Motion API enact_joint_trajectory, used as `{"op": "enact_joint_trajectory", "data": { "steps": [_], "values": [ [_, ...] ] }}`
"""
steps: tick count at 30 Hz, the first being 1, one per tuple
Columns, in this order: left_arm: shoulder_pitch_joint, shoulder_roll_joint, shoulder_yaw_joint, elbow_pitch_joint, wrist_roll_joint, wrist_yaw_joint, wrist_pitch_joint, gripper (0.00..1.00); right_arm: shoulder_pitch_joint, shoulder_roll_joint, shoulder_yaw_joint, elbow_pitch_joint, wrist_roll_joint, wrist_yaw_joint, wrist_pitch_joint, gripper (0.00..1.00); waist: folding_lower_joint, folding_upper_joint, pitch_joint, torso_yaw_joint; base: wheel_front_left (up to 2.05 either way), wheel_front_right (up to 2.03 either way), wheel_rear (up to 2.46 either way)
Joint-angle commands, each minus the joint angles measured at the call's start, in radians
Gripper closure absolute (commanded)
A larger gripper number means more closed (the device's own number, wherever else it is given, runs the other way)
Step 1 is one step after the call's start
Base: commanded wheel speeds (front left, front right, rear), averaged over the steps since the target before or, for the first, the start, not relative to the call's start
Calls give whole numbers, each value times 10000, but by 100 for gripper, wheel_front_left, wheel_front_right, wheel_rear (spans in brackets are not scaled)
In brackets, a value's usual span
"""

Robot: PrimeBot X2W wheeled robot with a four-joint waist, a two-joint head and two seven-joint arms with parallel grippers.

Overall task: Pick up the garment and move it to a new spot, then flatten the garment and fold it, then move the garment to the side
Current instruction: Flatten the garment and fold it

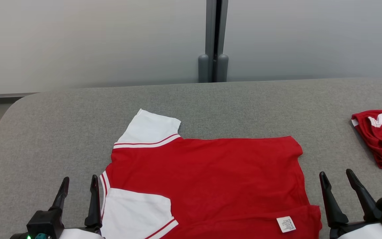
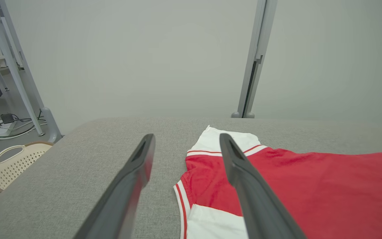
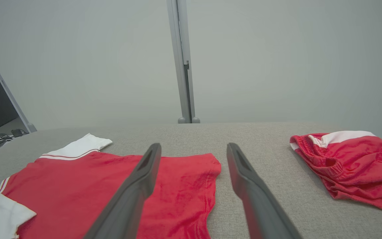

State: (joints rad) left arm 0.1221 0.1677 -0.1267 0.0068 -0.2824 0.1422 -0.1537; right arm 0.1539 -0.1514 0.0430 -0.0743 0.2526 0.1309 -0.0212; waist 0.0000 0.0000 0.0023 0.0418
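- red t-shirt [image 1: 207, 179] with white sleeves lies spread out flat on the grey padded table [image 1: 211, 106], in the near middle, its near edge running out of the head view
- neck end is on the left and the hem on the right; one white sleeve sticks out toward the far left, the other lies at the near left
- small white care label [image 1: 286, 224] shows near the shirt's near right corner
- left gripper [image 1: 80, 178] is just left of the shirt's neck edge, fingers spread apart, nothing between them
- right gripper [image 1: 335, 172] is just right of the hem, jaws wide too and holding nothing
- crumpled red shorts [image 1: 381, 139] with white trim sit at the far right, well apart from the shirt
- beige perforated basket [image 2: 12, 162] is on the floor off the table's left side
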Motion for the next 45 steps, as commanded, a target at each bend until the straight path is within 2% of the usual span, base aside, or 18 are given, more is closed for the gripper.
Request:
{"op": "enact_joint_trajectory", "data": {
  "steps": [1,10,22,25,29,35,37,38,45],
  "values": [
    [42,41,17,-39,19,83,40,0,78,16,-12,-141,-43,-4,100,0,0,0,-23,-26,0,0,0],
    [490,133,-44,-266,52,292,451,0,291,119,-111,-504,-66,-4,372,0,0,0,-8,33,0,0,0],
    [251,268,-130,-510,122,386,648,0,191,192,-126,-556,-37,-4,321,0,0,0,202,-31,0,0,0],
    [-181,270,-311,-496,132,197,707,0,160,222,-211,-592,-20,-4,289,0,0,0,452,31,0,0,0],
    [-1412,222,-698,-211,101,-260,913,0,-98,221,-253,-775,-68,-4,305,0,0,0,1163,72,0,0,0],
    [-4257,-32,-1083,1457,-252,-1164,1329,0,-725,129,-230,-896,-9,-4,182,0,0,0,2444,-77,0,0,0],
    [-5201,-180,-1182,2273,-324,-1366,1382,0,-937,125,-173,-862,10,-4,168,0,0,0,2816,-191,0,0,0],
    [-6091,-320,-1233,3184,-429,-1585,1408,0,-1133,114,-102,-824,23,-4,92,0,0,0,3126,-313,0,0,0],
    [-8855,-592,-1365,6626,-604,-2068,1469,0,-1765,34,149,-521,122,-4,-116,0,0,0,3909,-739,0,0,0]
  ]
}}
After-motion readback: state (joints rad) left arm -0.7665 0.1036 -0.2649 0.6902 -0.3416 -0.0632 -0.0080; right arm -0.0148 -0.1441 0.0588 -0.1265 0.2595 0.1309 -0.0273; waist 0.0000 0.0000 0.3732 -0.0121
